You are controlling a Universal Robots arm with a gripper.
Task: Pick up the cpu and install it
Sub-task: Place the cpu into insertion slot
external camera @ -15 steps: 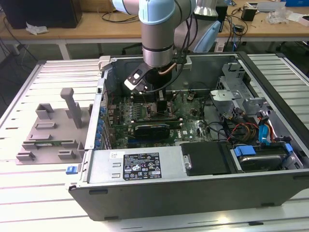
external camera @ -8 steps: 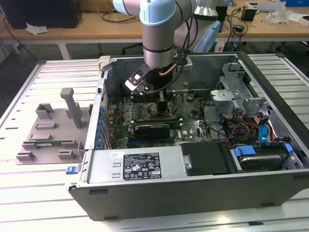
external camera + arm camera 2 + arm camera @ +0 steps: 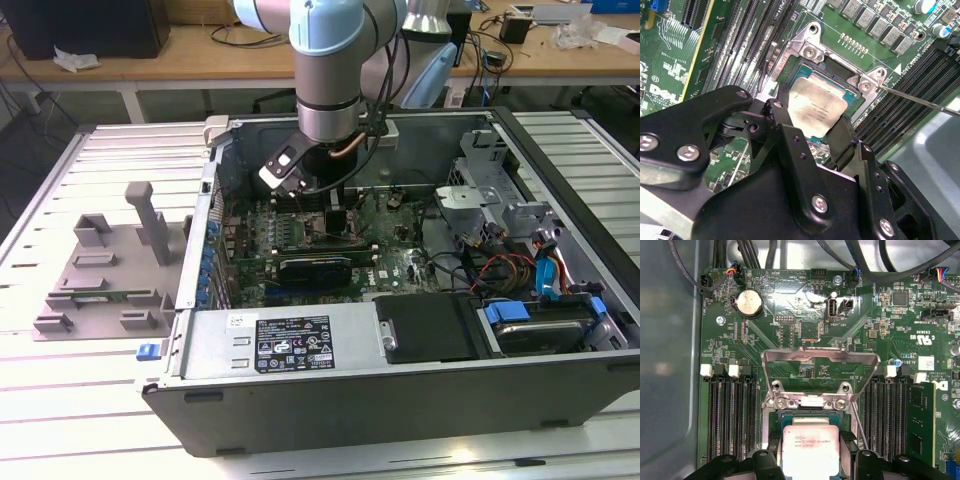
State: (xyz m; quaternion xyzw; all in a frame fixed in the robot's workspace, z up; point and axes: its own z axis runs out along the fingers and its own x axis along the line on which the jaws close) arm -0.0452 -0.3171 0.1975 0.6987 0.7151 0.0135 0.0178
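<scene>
The cpu (image 3: 810,446), a small square chip with a silver metal top, sits level in or just above the dark motherboard socket (image 3: 836,67); I cannot tell which. My gripper (image 3: 812,461) is down inside the open computer case (image 3: 400,400), its black fingers (image 3: 776,112) against two opposite edges of the cpu (image 3: 815,106). The socket's metal load plate (image 3: 819,359) stands swung open behind the chip. A thin socket lever (image 3: 920,100) sticks out to one side. In the exterior view my gripper (image 3: 335,215) hangs over the green motherboard (image 3: 300,235).
Memory slots (image 3: 732,415) flank the socket on both sides. An expansion card (image 3: 315,268), a power supply (image 3: 290,342) and a drive bay with cables (image 3: 530,320) crowd the case. A grey fixture tray with upright posts (image 3: 100,275) lies on the exterior view's left.
</scene>
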